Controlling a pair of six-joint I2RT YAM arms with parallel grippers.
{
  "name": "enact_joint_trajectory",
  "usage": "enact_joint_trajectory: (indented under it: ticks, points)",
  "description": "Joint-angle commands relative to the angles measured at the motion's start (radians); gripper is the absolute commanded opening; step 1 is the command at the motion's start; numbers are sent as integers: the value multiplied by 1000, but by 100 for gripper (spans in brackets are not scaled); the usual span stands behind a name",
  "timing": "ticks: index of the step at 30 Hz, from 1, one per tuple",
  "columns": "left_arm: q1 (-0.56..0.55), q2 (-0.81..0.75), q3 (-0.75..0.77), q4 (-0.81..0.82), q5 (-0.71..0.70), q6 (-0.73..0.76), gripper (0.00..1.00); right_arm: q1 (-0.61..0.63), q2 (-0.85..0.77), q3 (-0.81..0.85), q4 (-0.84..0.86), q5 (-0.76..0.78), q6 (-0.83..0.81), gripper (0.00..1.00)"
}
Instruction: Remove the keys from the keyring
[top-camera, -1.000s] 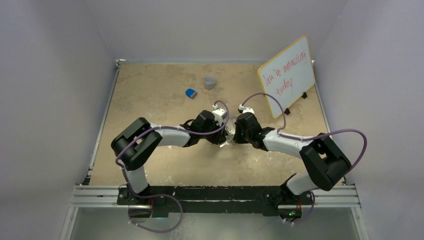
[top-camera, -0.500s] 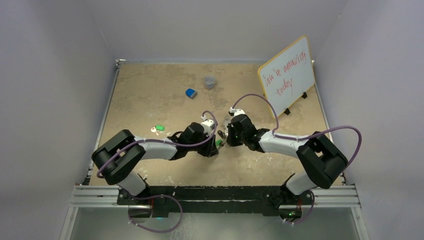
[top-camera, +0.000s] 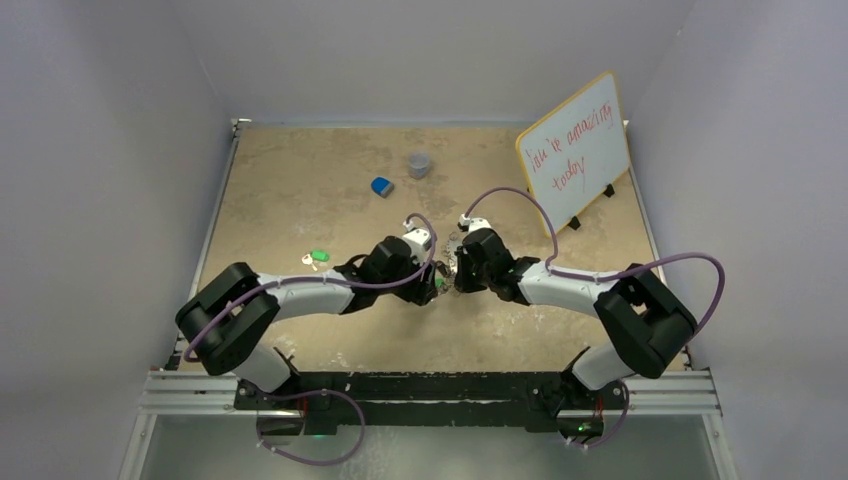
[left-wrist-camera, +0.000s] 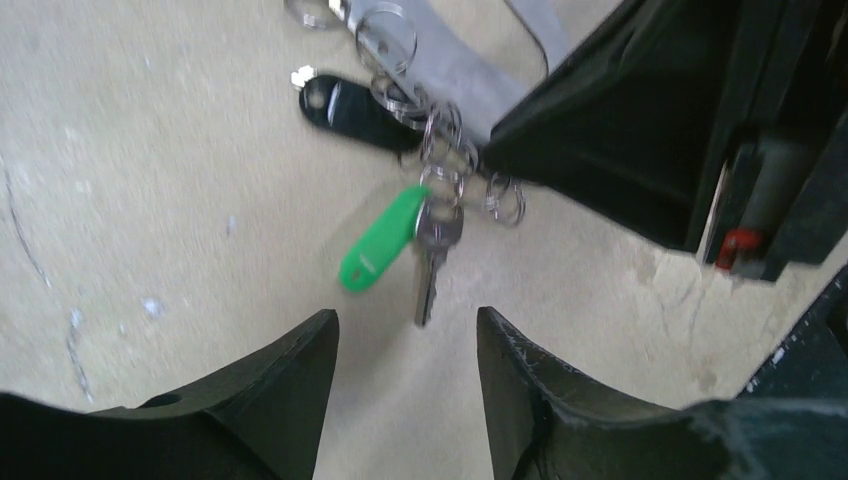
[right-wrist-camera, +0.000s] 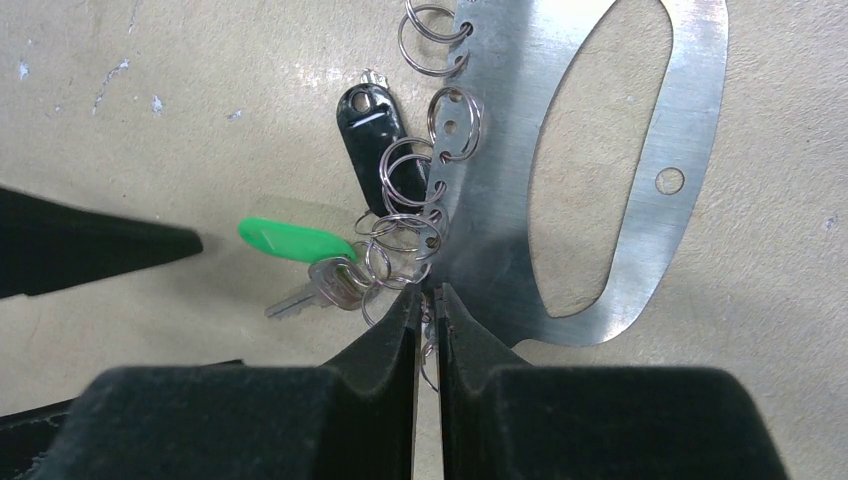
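Observation:
The keyring (right-wrist-camera: 500, 150) is a flat silver metal plate with a long oval opening; several small split rings hang on its edge, along with a black tag (right-wrist-camera: 368, 125). A silver key (right-wrist-camera: 318, 285) and a bright green plastic tag hang from the rings. My right gripper (right-wrist-camera: 428, 292) is shut on the plate's corner. My left gripper (left-wrist-camera: 407, 325) is open and empty, and the key (left-wrist-camera: 428, 265) lies just ahead of its fingertips. A second key (top-camera: 318, 257) and green tag lie loose on the table to the left.
A blue lump (top-camera: 381, 186) and a grey cup (top-camera: 419, 164) sit at the back middle. A whiteboard (top-camera: 572, 152) with red writing stands at the back right. Both grippers (top-camera: 432, 283) (top-camera: 456, 275) meet at the table's middle.
The left arm pulled back toward the near left, uncovering the loose key and green tag, then moved forward again to the keyring. The right gripper shifted slightly left and stays shut.

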Motion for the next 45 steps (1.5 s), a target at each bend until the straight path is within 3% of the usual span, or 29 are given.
enact_joint_trajectory:
  ticks: [1, 8, 16, 26, 33, 45]
  points:
    - [10, 64, 101, 31, -31, 128, 53, 3, -27, 0, 0, 16, -17, 11]
    - [55, 178, 191, 45, 112, 198, 53, 3, -31, -6, 3, 13, -17, 11]
    - [55, 227, 193, 45, 214, 204, 45, 3, -31, -13, 20, 1, -10, 10]
    - [52, 252, 196, 61, 261, 178, 25, 3, -35, -15, 26, -1, 0, 9]
    - [48, 214, 168, 62, 260, 159, 0, 4, -32, -18, 30, 9, 9, 10]
    - [49, 131, 109, 39, 243, 131, 0, 3, -35, -16, -2, 24, 36, 15]
